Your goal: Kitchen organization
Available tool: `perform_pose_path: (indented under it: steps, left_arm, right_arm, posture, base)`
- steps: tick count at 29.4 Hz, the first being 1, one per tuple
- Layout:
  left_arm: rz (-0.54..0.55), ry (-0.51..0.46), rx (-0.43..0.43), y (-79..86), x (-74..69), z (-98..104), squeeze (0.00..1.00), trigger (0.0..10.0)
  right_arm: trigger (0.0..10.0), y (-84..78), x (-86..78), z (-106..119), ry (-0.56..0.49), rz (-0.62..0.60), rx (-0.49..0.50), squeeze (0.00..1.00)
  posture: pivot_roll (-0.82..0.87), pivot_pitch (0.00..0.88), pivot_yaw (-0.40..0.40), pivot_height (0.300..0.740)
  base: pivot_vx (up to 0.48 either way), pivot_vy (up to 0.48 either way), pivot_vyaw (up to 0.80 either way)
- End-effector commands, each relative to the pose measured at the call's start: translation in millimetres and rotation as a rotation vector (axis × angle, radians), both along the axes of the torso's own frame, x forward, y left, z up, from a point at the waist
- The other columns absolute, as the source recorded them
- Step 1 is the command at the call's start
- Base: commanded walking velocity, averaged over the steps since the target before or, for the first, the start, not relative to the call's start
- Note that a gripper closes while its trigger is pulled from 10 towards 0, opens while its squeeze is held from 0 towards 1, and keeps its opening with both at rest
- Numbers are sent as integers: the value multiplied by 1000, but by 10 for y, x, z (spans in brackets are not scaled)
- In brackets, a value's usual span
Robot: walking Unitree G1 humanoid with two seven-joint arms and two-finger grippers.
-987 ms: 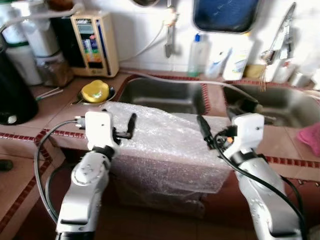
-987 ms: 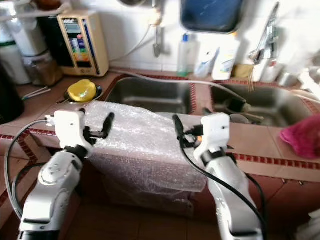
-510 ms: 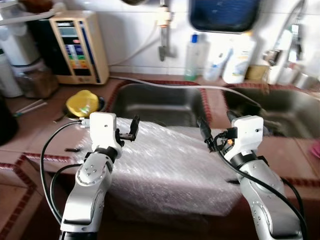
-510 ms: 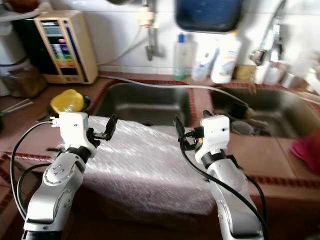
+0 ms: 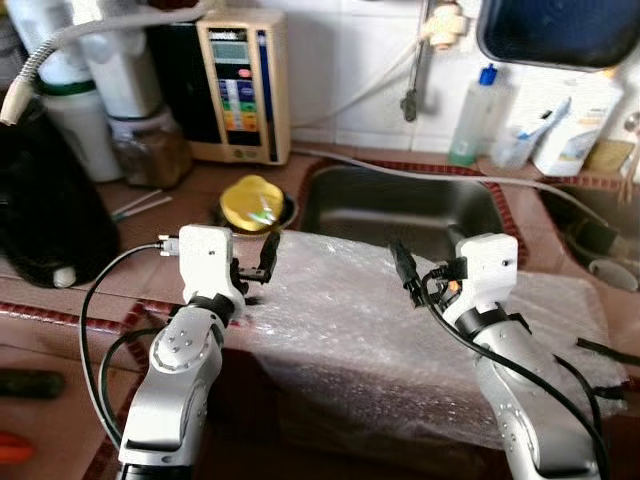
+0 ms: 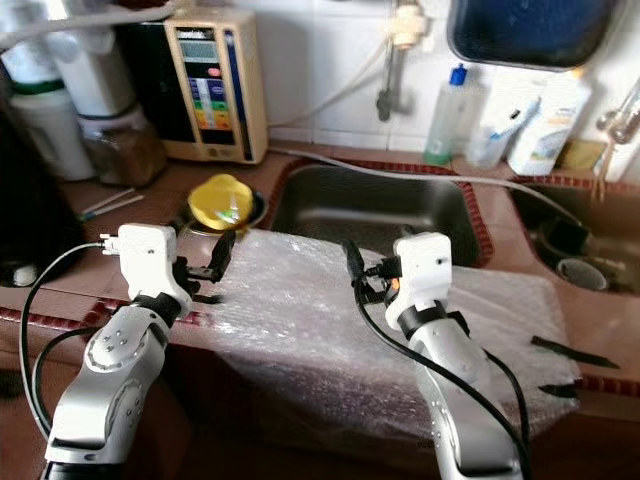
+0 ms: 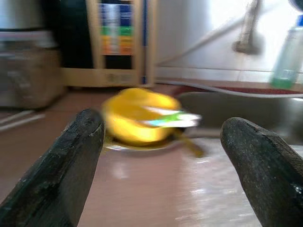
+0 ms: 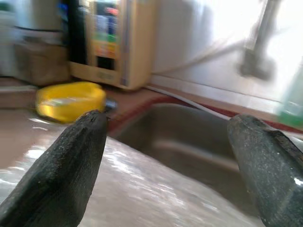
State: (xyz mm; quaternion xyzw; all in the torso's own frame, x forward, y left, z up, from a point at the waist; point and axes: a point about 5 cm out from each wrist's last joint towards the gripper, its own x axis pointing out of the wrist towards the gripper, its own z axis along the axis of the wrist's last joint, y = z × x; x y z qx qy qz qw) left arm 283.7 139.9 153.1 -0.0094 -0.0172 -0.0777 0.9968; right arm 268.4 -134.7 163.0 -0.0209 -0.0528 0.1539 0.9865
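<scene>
Two grippers hovered over the bubble wrap (image 5: 400,330) draped across the table (image 5: 60,300).
Left gripper (image 5: 262,262) and right gripper (image 5: 408,272) held fingers spread, empty, apparently ready to grasp near the sink (image 5: 400,205).

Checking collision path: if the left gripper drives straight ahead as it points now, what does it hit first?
Most likely the yellow object in its small metal dish, centred between the open fingers of the left gripper. The bubble wrap lies just below that line. Depth is uncertain.
</scene>
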Motion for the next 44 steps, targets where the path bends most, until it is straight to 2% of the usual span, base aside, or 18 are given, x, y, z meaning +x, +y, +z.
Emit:
perform_pose_path:
  steps: [1,20,21,25,32,35,44]
  left_arm:
    - [-9,-12,0,-22,16,22,0,10000]
    - [-8,-5,-23,-24,13,12,0,10000]
    - [-3,-6,-49,-23,14,12,0,10000]
    - [14,-15,-54,-7,20,25,0,10000]
    - [59,-22,-34,40,46,32,0,10000]
    - [27,-24,-16,9,41,41,0,10000]
    - [-64,-60,-44,-52,11,127,0,10000]
  right_arm:
    - [10000,-56,18,24,-12,-19,-10,0]
    - [10000,-38,18,11,-10,-22,-16,0]
    - [10000,-39,20,9,-10,-24,-18,0]
    - [10000,-34,15,6,-11,-25,-18,0]
    - [10000,-25,2,16,-23,-18,-16,0]
    - [10000,-25,2,49,-42,-21,-6,0]
    - [10000,-31,38,150,-74,-18,-10,0]
  posture:
    - [59,0,3,740]
    - [57,0,2,740]
    - [57,0,2,740]
    - [54,0,4,740]
    - [50,0,11,740]
    - [50,0,13,740]
    - [58,0,4,740]
  base:
    - [0,0,0]
    - [0,-447,0]
    - [0,0,0]
    - [0,0,0]
    - [0,0,0]
    - [0,0,0]
    - [0,0,0]
